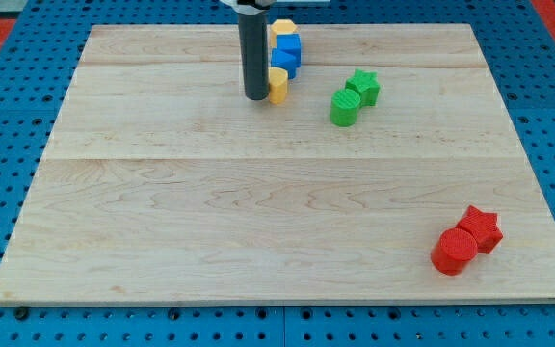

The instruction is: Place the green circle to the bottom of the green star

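My tip (255,97) is resting on the board (210,212) near the view's top, a little left of centre, with the dark rod (253,53) rising straight up out of the frame. There are no jaws here to open or close, and the rod is gripping nothing. The tip is sitting just beside a small yellow block (277,86), at its left, seemingly touching it. Above that block a blue block (286,55) is standing, and a second yellow block (281,29) is showing at the very top, its shape hard to make out. The green circle (344,107) is lying to the view's right of my tip, clearly apart from it, and is touching the green star (363,87) at the star's lower left. Far off at the view's bottom right, a red circle (453,252) is pressing against a red star (482,228).
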`<move>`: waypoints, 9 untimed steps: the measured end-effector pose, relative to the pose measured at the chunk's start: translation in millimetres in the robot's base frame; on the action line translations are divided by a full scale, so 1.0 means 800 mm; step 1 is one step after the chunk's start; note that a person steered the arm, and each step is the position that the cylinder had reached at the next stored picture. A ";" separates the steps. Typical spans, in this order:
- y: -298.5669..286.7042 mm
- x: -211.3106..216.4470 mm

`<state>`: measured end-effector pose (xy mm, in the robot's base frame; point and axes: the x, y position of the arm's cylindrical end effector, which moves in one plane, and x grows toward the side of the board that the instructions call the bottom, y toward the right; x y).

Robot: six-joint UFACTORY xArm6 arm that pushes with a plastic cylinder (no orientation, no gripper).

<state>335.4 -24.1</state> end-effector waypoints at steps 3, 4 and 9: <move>0.018 0.062; 0.041 0.062; 0.161 0.055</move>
<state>379.2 104.7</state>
